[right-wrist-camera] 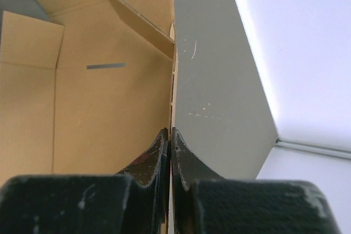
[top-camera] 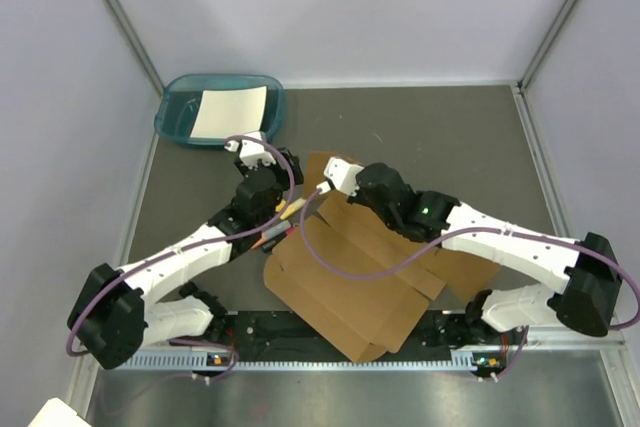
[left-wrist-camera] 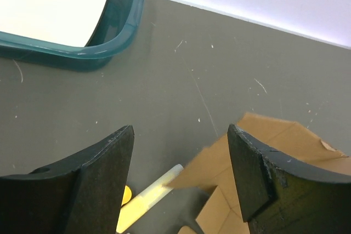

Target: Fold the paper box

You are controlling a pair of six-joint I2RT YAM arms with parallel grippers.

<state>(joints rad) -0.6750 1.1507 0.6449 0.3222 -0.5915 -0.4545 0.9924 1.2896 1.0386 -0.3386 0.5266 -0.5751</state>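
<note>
The box (top-camera: 340, 312) lies on the tabletop (top-camera: 450, 137), long axis diagonal. Its far corner sits just right of the open, empty left pincer (left-wrist-camera: 180, 131) — the right pincer (right-wrist-camera: 170, 132) is clamped shut on its far edge.

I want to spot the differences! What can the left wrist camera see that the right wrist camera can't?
Only left wrist: the teal tray with a white sheet in it, most of a yellow stick, and the open left jaws. Only right wrist: the right jaws pinched shut on the box edge, a raised flap and a slot. Both: the brown box and the grey table.
</note>
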